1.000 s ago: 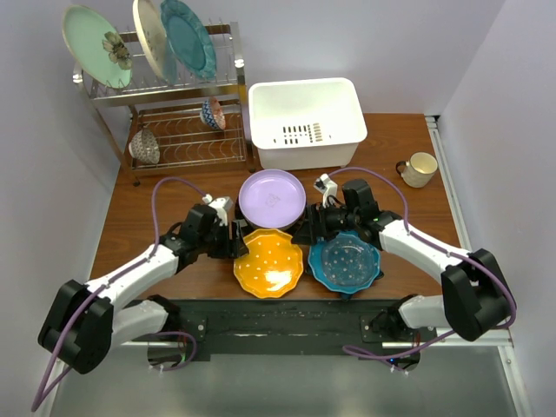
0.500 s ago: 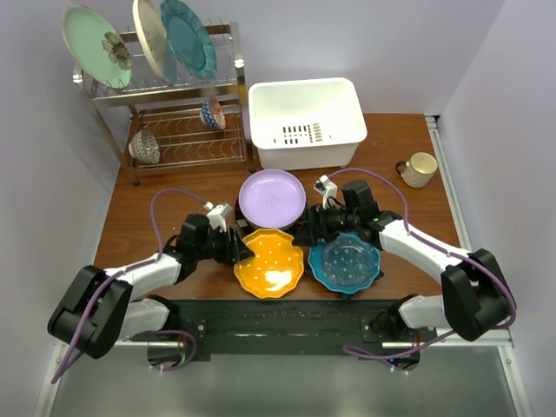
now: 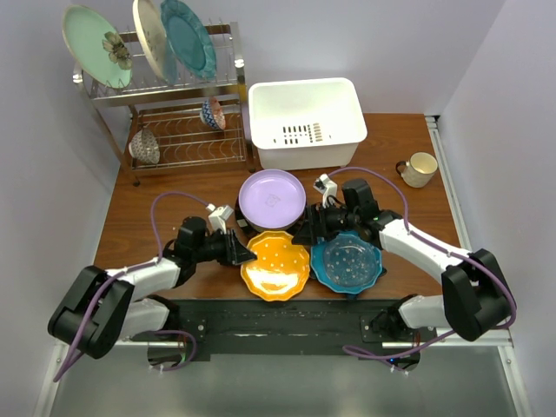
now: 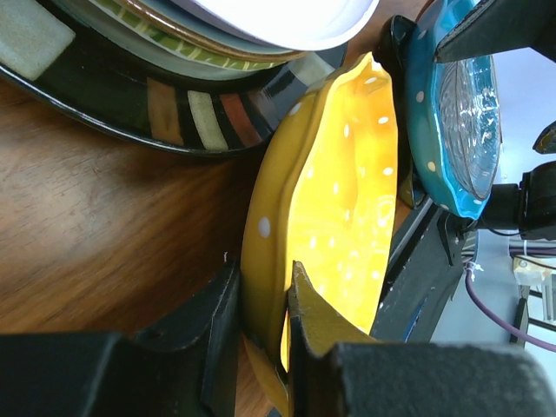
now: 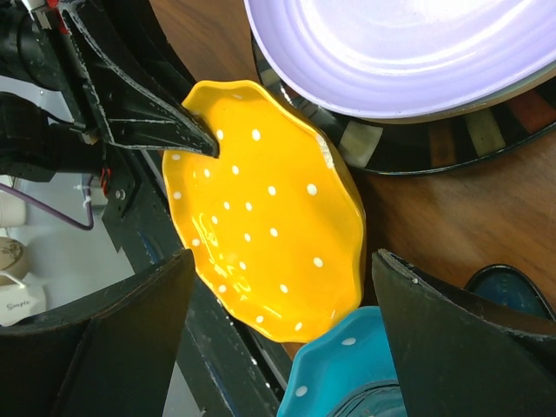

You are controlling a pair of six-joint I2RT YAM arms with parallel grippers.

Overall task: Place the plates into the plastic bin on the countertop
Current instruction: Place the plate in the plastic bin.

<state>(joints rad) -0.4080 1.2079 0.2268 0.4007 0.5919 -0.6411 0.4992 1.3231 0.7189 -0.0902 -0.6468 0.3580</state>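
Observation:
The orange scalloped white-dotted plate lies on the countertop near the front edge. My left gripper is shut on its left rim. In the left wrist view the rim sits pinched between the two fingers of that gripper. The blue scalloped plate lies just right of it, the rims close together. My right gripper hangs open over the gap between both plates, holding nothing. A lilac plate rests on a dark-rimmed plate. The white plastic bin stands behind.
A chrome rack at the back left holds a mint plate, a cream plate, a teal plate and two small bowls. A mug stands at the right edge. The black arm mount runs along the front.
My left gripper has closed on the orange plate's left rim, and the plate has slid slightly right toward the blue one. The right arm has not moved.

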